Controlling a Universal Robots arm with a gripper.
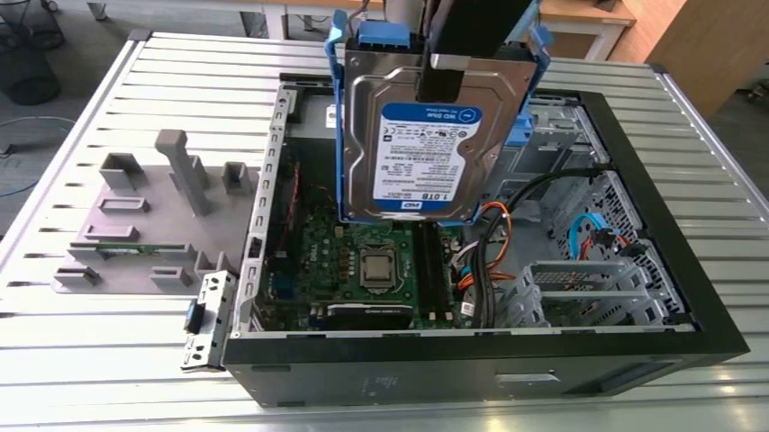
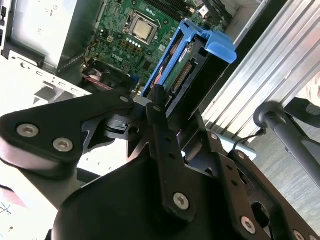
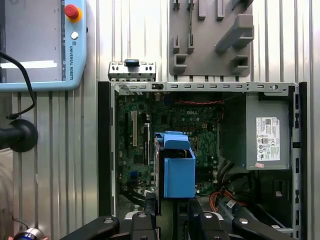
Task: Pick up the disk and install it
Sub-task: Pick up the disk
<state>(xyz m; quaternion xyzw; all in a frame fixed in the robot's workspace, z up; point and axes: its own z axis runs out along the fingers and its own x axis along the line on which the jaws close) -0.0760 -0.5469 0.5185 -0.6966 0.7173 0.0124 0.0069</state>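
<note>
Arm's gripper [image 1: 440, 83]: pinched on top edge of disk [image 1: 419, 153], one black finger lying across labelled face.
Held item, disk: hung upright, blue-and-white label toward exterior view, blue rail frame along both sides, raised over open computer case [image 1: 481, 369] above motherboard [image 1: 360, 247].
First wrist view: disk [image 3: 178, 172] seen end-on over board; grey power-supply box [image 3: 265, 130] inside case, apart from disk.
Grey fixture plate [image 1: 132, 225]: lay on slatted table [image 1: 85, 360], at exterior view's left of case.
</note>
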